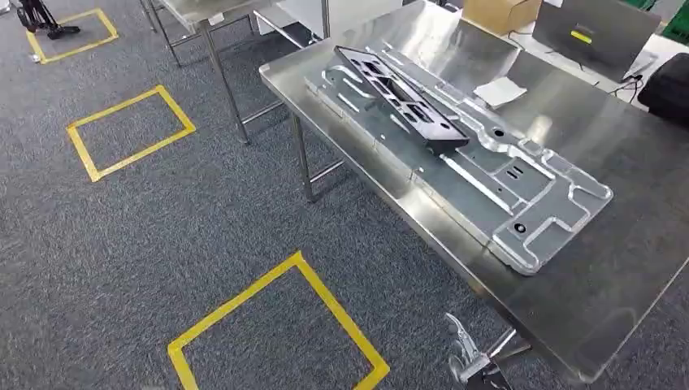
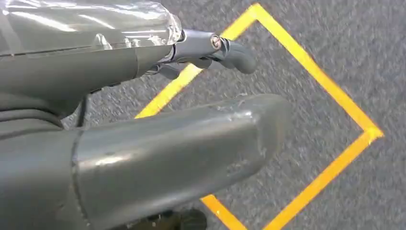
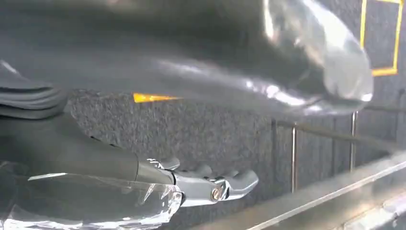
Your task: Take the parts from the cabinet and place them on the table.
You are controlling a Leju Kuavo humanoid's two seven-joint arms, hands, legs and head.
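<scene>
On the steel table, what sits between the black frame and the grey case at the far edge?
In the head view, a white folded cloth lies on the steel table between the black frame and the grey case.

A large flat plate [image 1: 487, 175] lies along the surface [image 1: 617, 268]. A smaller frame [image 1: 400, 96] rests on the plate's far end. A folded cloth [image 1: 500, 91] lies just right of the plate. Left of the surface, taped squares [image 1: 276, 329] mark the floor [image 1: 162, 236].
</scene>
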